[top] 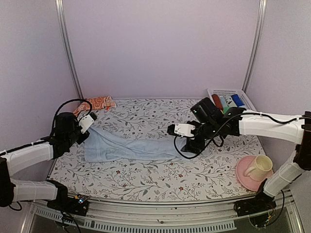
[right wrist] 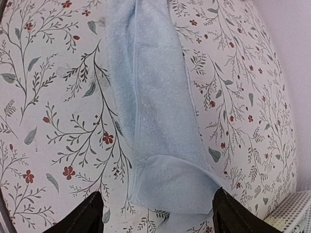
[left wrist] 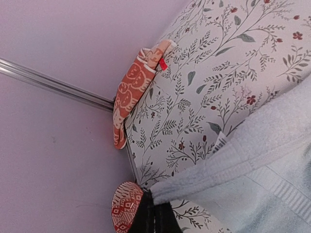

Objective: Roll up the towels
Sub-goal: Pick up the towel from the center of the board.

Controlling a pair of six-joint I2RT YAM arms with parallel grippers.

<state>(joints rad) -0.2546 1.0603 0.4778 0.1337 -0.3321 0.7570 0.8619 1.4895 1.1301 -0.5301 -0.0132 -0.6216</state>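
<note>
from above, the light blue towel [top: 131, 145] lies stretched in a long crumpled strip across the floral table cover [top: 146, 182]. the left gripper [top: 86, 125] sits at that towel's left end and the right gripper [top: 190, 145] at its right end. the orange-red towel [top: 97, 103] is bunched behind the blue towel's left end, against the back wall and well apart from it. right of the blue towel, toward the near edge, a cream cup [top: 260, 167] stands on a pink plate [top: 242, 178]; behind its right end is a white basket [top: 228, 92] of markers. in the left wrist view, the left gripper [left wrist: 154, 213] is pressed together, pinching the edge of the light blue towel [left wrist: 252, 165], with the orange-red towel [left wrist: 131, 92] lying in the table's corner beyond it. in the right wrist view, the right gripper [right wrist: 158, 213] is spread wide, one of its fingers [right wrist: 87, 216] on each side of the folded-over end of the light blue towel [right wrist: 155, 107], gripping nothing.
</note>
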